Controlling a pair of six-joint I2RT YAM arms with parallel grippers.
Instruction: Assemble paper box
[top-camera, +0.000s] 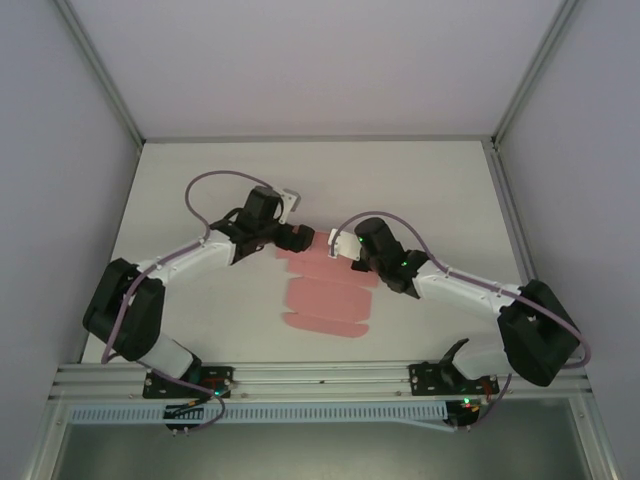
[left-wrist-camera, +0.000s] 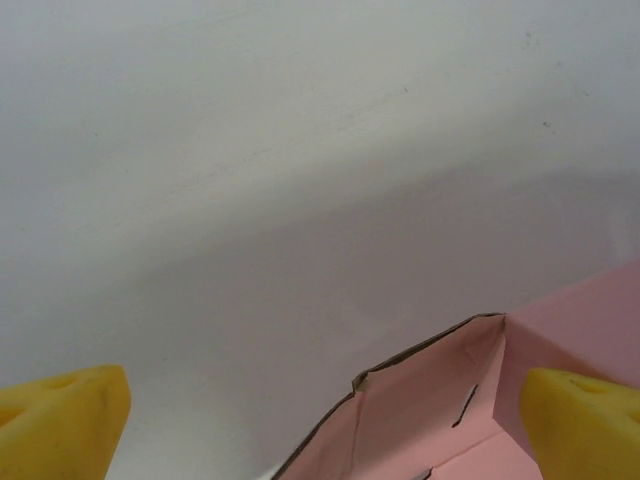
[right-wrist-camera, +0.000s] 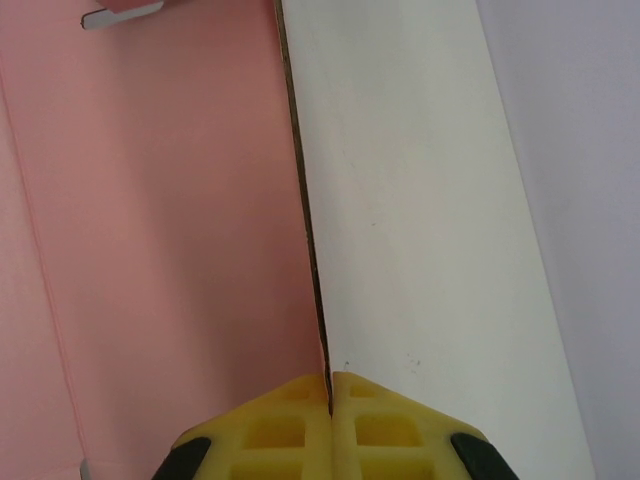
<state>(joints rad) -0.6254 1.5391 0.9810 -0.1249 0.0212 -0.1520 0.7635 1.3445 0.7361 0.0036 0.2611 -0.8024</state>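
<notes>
The pink paper box (top-camera: 325, 300) lies as a partly folded sheet in the middle of the table, its far end between the two grippers. My right gripper (top-camera: 338, 248) is at that far end. In the right wrist view the right gripper (right-wrist-camera: 330, 385) is shut on the thin edge of an upright pink flap (right-wrist-camera: 170, 220). My left gripper (top-camera: 300, 238) is at the sheet's far left corner. In the left wrist view the left gripper (left-wrist-camera: 320, 425) stands wide open, a raised pink flap (left-wrist-camera: 430, 410) with a slot rising between its yellow fingertips (left-wrist-camera: 60, 420).
The white table (top-camera: 420, 190) has free room behind and to both sides of the sheet. Grey walls with metal posts close it in on the left and right. An aluminium rail (top-camera: 320, 375) carrying the arm bases runs along the near edge.
</notes>
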